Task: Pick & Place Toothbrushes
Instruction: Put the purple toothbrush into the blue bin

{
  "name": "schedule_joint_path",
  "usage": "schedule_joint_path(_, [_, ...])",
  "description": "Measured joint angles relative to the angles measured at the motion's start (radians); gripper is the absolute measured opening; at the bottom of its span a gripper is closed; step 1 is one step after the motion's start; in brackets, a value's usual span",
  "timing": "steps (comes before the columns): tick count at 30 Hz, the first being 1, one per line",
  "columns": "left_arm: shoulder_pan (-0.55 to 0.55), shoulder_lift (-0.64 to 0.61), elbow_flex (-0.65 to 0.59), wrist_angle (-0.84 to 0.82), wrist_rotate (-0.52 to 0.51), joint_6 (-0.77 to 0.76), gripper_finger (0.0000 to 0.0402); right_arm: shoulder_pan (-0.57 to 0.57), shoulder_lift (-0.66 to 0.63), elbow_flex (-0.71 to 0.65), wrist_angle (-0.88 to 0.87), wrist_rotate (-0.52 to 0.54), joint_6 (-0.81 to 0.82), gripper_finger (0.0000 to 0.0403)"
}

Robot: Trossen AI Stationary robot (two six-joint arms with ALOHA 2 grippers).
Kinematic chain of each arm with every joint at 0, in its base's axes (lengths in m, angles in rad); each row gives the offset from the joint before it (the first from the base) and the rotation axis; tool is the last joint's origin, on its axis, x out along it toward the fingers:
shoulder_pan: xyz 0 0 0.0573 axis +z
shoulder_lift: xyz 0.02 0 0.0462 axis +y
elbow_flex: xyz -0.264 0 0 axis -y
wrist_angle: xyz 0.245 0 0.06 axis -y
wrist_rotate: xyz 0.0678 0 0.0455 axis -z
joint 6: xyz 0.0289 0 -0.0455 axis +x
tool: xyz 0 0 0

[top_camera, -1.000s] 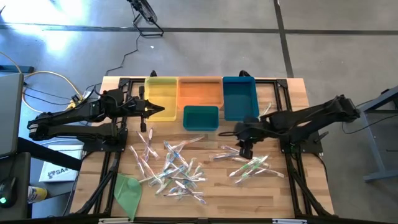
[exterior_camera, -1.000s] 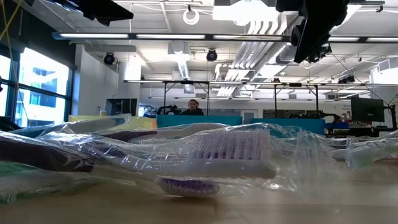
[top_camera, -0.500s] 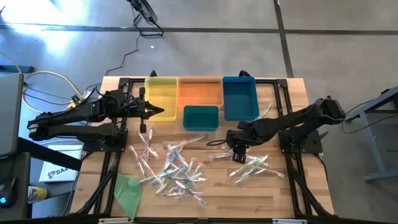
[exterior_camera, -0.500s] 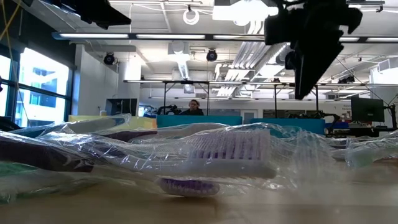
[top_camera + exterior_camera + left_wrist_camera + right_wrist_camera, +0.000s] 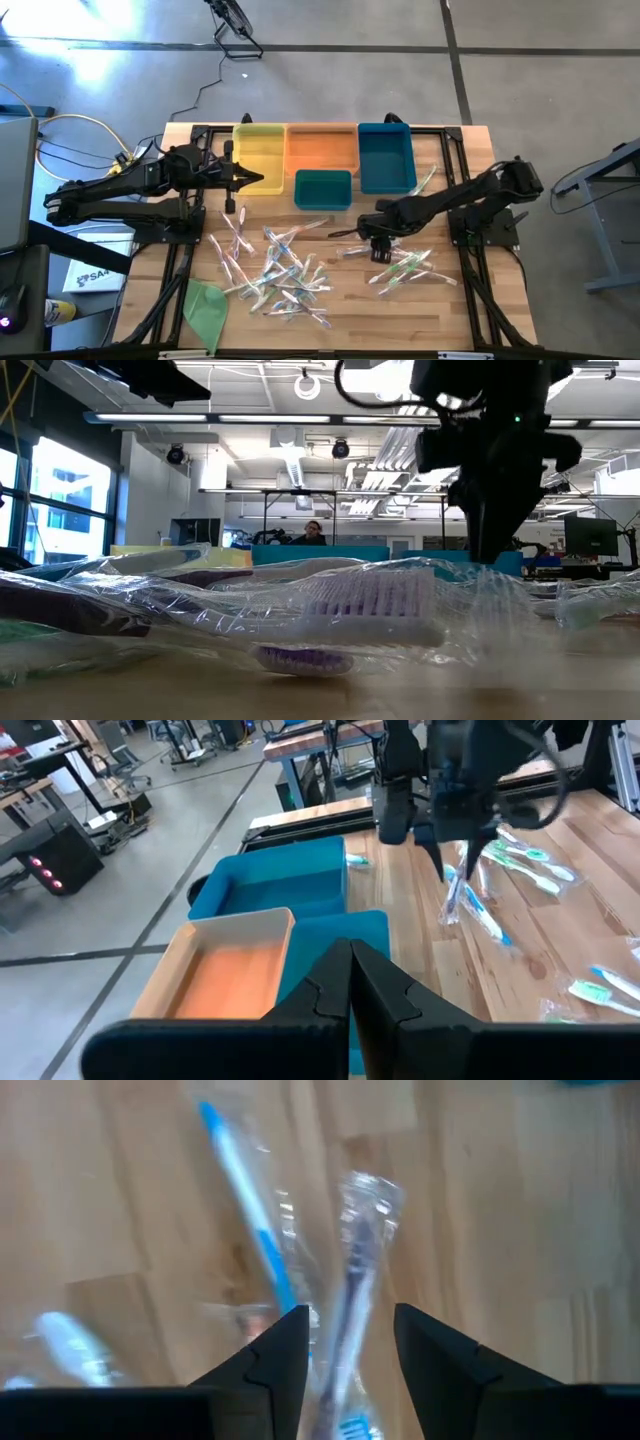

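Over the right part of the counter the right claw hung low above a small group of wrapped toothbrushes, and the step in hand, as I judge it, was picking one of them. To do it well, the claw should come straight down with one single wrapped brush between its two fingers, and close on the handle, not only on the loose clear wrap, which could slip. A blue-handled brush lay just beside it and partly across, so there was a risk to take two together.

The right claw stood partly open and held nothing; whether its tips already touched the wrap I cannot tell. The left claw was clenched and empty, waiting near the yellow bin. More toothbrushes lay scattered in the middle of the counter, none visible in the bins.
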Motion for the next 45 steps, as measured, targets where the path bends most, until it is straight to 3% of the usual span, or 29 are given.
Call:
schedule_joint_path(17, [0.000,0.000,0.000,-0.022,0.000,0.000,0.0000,-0.045,0.000,-0.140,0.161,-0.138,0.052,0.0142])
schedule_joint_path(28, [0.000,0.000,0.000,-0.022,0.000,0.000,0.0000,-0.043,-0.001,-0.168,0.198,-0.135,0.075,0.0140])
schedule_joint_path(41, [0.000,0.000,0.000,-0.022,0.000,0.000,0.0000,-0.043,-0.001,-0.168,0.203,-0.138,0.073,0.0030])
schedule_joint_path(45, [0.000,0.000,0.000,-0.023,0.000,0.000,0.0000,-0.043,-0.002,-0.168,0.203,-0.163,0.070,0.0020])
